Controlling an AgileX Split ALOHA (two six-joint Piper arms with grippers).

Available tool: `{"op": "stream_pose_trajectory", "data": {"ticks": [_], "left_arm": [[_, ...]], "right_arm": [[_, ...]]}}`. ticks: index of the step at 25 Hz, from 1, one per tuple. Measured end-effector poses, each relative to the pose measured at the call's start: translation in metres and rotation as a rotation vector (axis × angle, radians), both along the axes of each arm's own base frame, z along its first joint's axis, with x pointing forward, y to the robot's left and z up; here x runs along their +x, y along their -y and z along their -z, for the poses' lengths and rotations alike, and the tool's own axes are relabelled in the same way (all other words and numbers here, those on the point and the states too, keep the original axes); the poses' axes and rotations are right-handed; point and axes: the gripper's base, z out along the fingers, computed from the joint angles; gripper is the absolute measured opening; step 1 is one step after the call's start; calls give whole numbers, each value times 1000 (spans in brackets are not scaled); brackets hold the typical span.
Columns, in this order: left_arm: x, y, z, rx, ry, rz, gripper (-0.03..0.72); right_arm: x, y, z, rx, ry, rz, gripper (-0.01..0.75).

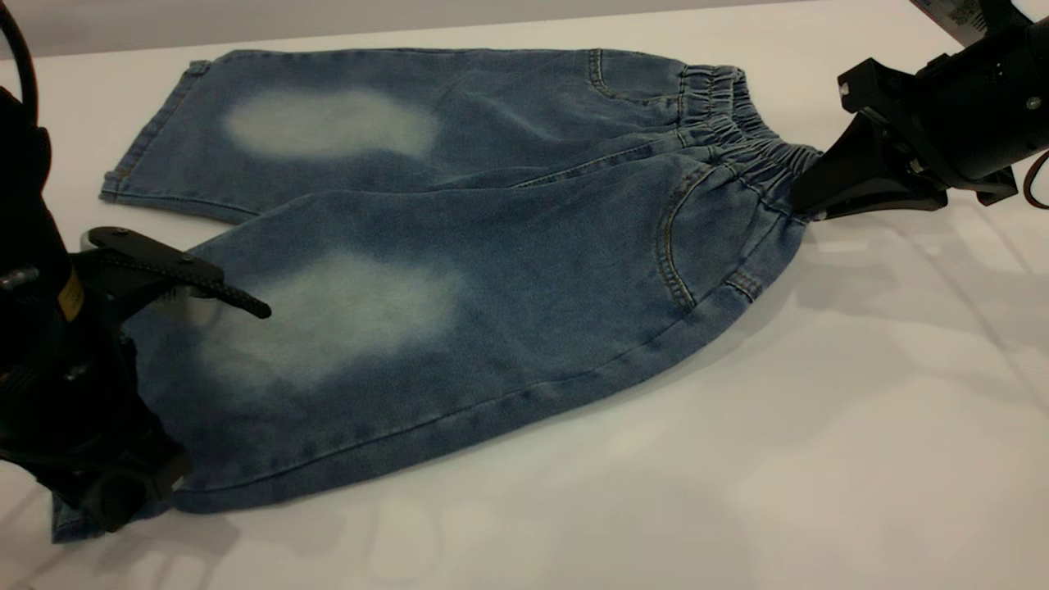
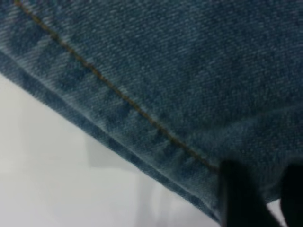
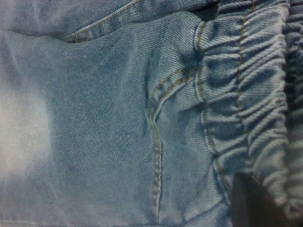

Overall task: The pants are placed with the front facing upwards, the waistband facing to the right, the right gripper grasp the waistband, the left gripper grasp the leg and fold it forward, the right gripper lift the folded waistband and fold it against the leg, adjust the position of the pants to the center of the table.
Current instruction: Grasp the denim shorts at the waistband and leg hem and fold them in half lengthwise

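The pants [image 1: 459, 270] lie flat on the table [image 1: 819, 459]. The right claw [image 1: 807, 205] is clamped on the waistband [image 1: 750, 131]; the left claw [image 1: 246, 307], fingers apart, straddles the near leg's hem.

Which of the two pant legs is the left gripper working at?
The near leg, the one closer to the camera. The left gripper sits over its cuff end, while the far leg lies flat and untouched.
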Motion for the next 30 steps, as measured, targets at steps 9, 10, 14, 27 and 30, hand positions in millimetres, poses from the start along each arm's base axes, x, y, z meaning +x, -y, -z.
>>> {"op": "stream_pose_trajectory", "data": {"ticks": [9, 10, 14, 27, 30], "left_arm": [[8, -1, -4, 47, -28, 7, 38], [11, 0, -6, 51, -26, 7, 38], [21, 2, -24, 36, 40, 13, 36], [23, 4, -103, -63, 283, 21, 36], [22, 5, -117, -100, 333, -7, 36]], "right_arm": [[0, 0, 0, 0, 0, -1, 33], [0, 0, 0, 0, 0, -1, 33], [0, 0, 0, -1, 0, -2, 33], [1, 0, -4, -2, 13, 3, 32], [2, 0, -15, -3, 48, 4, 32]]}}
